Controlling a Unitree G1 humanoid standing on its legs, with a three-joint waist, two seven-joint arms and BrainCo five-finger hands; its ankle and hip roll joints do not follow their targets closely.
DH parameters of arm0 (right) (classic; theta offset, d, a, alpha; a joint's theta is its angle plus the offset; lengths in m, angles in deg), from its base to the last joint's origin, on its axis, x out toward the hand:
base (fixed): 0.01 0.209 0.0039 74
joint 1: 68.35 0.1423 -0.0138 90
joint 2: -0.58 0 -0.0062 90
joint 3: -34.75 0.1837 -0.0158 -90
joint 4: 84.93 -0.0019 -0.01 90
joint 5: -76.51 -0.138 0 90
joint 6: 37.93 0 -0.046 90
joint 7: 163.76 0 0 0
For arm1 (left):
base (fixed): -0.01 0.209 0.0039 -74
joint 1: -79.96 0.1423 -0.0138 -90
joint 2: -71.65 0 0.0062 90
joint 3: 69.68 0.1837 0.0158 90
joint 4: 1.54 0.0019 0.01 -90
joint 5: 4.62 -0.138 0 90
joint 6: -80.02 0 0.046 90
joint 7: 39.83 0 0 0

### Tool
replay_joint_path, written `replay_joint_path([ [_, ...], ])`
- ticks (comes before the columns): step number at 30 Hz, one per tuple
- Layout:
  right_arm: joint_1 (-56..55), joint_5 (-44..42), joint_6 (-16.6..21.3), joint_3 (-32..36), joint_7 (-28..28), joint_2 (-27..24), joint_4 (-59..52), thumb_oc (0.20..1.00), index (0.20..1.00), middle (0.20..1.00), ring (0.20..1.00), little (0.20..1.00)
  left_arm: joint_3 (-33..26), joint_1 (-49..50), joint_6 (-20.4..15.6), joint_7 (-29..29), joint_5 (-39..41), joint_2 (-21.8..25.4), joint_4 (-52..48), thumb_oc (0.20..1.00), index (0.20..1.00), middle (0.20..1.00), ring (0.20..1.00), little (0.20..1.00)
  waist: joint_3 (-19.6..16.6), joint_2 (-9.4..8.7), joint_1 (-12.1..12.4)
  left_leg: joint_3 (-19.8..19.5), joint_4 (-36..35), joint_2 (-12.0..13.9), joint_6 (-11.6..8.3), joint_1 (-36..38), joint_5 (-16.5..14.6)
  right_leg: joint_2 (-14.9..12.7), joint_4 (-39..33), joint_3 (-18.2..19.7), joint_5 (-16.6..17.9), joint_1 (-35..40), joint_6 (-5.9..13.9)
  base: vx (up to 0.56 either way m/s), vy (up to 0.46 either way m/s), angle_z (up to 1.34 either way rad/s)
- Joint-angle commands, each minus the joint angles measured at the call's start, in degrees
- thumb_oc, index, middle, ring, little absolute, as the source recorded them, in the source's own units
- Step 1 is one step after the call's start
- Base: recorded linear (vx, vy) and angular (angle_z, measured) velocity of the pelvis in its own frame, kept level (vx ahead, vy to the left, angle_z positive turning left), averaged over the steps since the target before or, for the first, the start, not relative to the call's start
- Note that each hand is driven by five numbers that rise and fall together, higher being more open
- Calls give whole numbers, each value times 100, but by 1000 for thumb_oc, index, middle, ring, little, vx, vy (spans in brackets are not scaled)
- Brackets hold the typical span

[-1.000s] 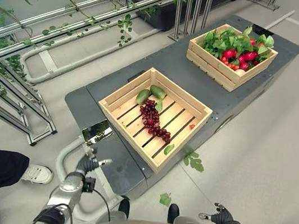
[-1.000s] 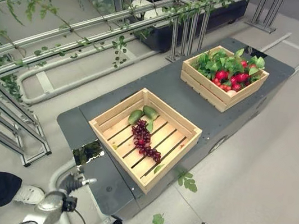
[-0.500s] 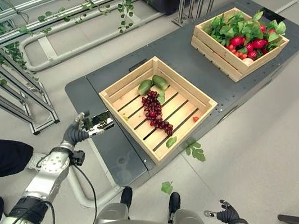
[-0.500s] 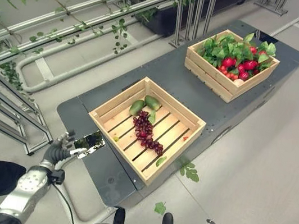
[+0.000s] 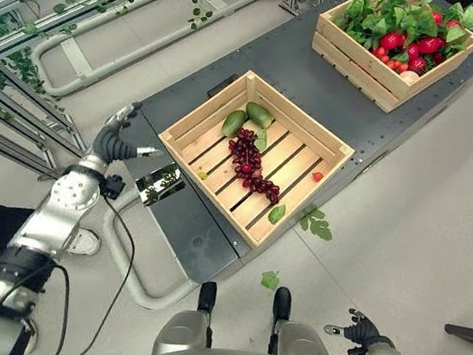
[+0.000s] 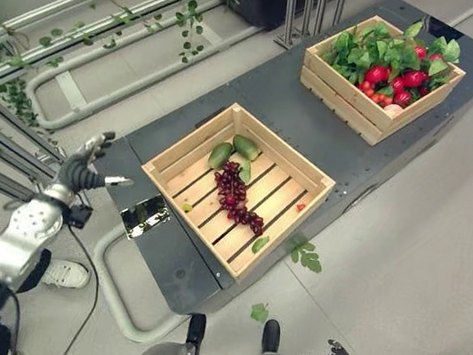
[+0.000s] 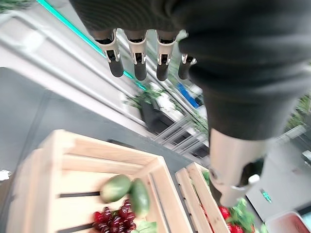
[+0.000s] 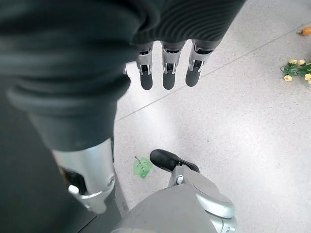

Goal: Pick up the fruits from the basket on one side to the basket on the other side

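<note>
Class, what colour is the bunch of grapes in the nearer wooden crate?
Dark red; the grapes show best in the left eye view.

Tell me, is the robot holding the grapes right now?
No, the grapes lie in the near crate, and the left hand is open beside it.

The near wooden crate (image 5: 254, 167) sits open-topped on the dark platform (image 5: 322, 92), so a hand can enter it from above. Inside, a bunch of dark red grapes (image 5: 249, 163) runs down the middle, with two green fruits (image 5: 246, 118) at its 11 o'clock corner; bare slats lie free at 3 and 9 o'clock. The far crate (image 5: 393, 40), at 1 o'clock from the near one, is heaped with leaves and red fruits to its rim. A bare strip of platform lies between the crates. Metal rails with vines (image 5: 73, 16) stand at 10 o'clock, close behind the raised left hand (image 5: 114, 142). Grey floor (image 5: 446, 220) lies open at 3 o'clock.
</note>
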Motion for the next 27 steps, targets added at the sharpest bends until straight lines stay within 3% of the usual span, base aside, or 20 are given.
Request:
replay_joint_path([
  [1,288,43,110,-209,-72,14,171,1000,1000,1000,1000,1000,230,-932,-296,148,-307,498,-12,1000,1000,1000,1000,1000,77,-432,-106,375,2,-353,68,155,-532,-578,23,238,-68,-375,624,-56,10,1],
  [10,444,-35,124,-269,-160,-26,475,1000,1000,1000,1000,1000,1224,-2188,-260,183,-950,774,87,1000,1000,1000,1000,1000,108,-410,-204,386,2,-418,82,-153,-424,-624,23,265,73,-709,655,-39,7,0],
  [27,665,-190,152,-323,-340,-67,614,1000,1000,1000,1000,1000,2838,-3884,-139,332,-2285,366,836,1000,1000,1000,1000,1000,214,-380,-347,538,2,-526,120,-533,-335,-695,23,444,245,-1204,707,-23,17,-2],
])
